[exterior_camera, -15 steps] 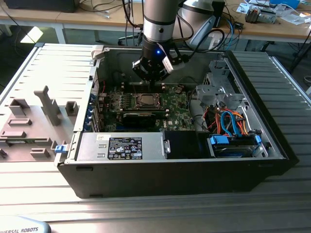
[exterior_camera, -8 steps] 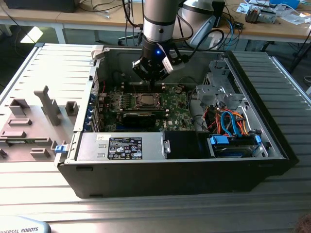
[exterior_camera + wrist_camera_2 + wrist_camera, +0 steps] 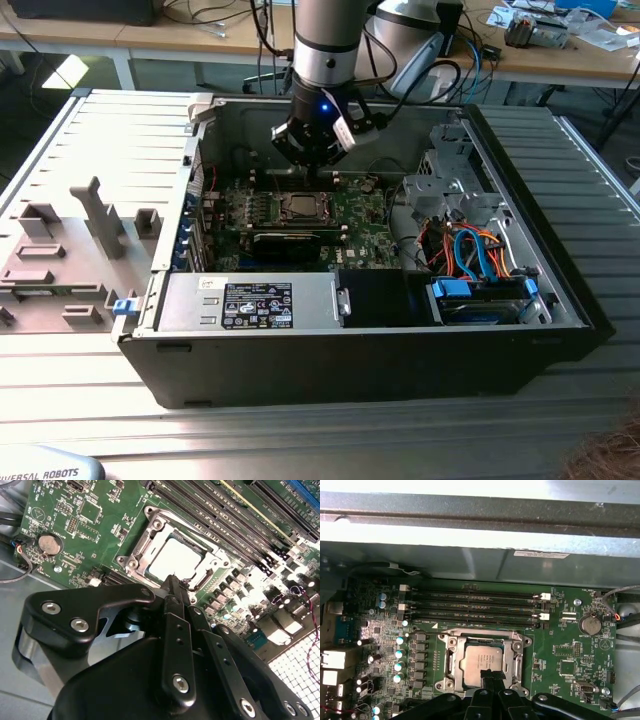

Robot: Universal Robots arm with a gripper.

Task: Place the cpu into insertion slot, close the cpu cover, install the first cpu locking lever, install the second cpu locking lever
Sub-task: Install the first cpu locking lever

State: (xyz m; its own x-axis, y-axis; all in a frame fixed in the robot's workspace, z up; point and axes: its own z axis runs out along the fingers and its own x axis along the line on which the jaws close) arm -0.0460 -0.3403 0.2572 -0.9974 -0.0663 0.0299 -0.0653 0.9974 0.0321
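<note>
Judging progress: the first step looks done, the second looks done or close to it, and the two lever steps cannot be confirmed.
CPU: the small flat square silvery-grey metal-topped cpu [image 3: 481, 663] lies level inside the insertion slot, seen in both wrist views.
Slot: the square dark insertion slot with its silvery metal rim [image 3: 451, 664] sits on the green motherboard [image 3: 560, 650], at about 6 o'clock from the long black memory slots [image 3: 475, 607] in the first wrist view.
Cover: the thin silvery metal cpu cover with a square window [image 3: 150, 540] appears to lie flat around the chip, its window framing the metal top; I judge it closed.
Levers: no wire locking lever can be told apart clearly along the socket edges, so whether either is latched is uncertain.
End effector: the black two-fingered end effector [image 3: 172, 582] has its fingers drawn together with no visible gap, tips at the socket's near edge beside the chip; nothing seems gripped.
Setting: in the exterior view the arm reaches down into the open black desktop computer case [image 3: 300, 360], which rests on a ribbed grey metal table [image 3: 110, 130], the socket lying near the case's centre.
Left to do: seemingly the two lever steps.
</note>
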